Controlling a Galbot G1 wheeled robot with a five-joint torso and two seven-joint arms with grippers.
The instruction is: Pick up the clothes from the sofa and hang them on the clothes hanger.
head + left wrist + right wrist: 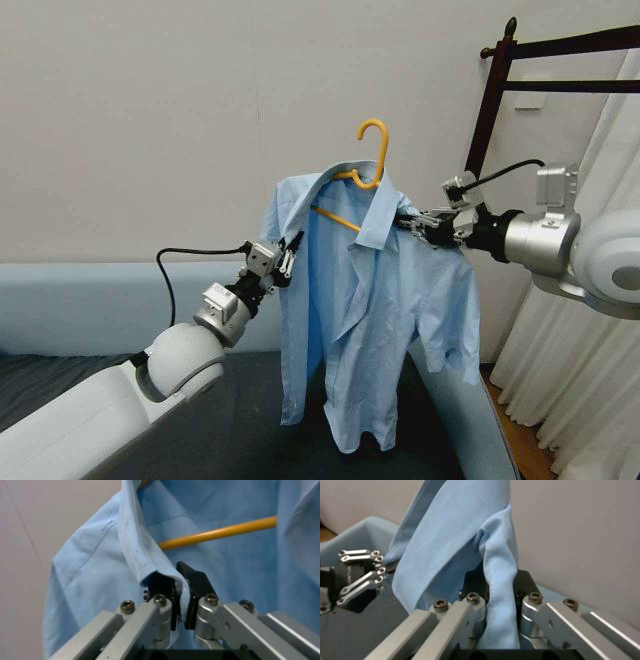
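Head view: the blue shirt (370, 300) is held up above the sofa (60, 300), draped over the yellow hanger (373, 150); left gripper (288, 258) pinches its front edge, right gripper (425, 225) pinches shoulder cloth; the fabric seems light and limp, so folded seams give the best hold.

Softly and evenly lit in the head view, bright without harshness; pale and flat across the wall (150, 120); brightest at the curtain (590, 400); darkest over the sofa seat (260, 430); gentle shading within the folds of the shirt (380, 300); mild sheen on the metal housing (545, 240) of the right arm; dimmer in the left wrist view, shaded between cloth layers; small glints on the screw heads (211, 599) in both wrist views.
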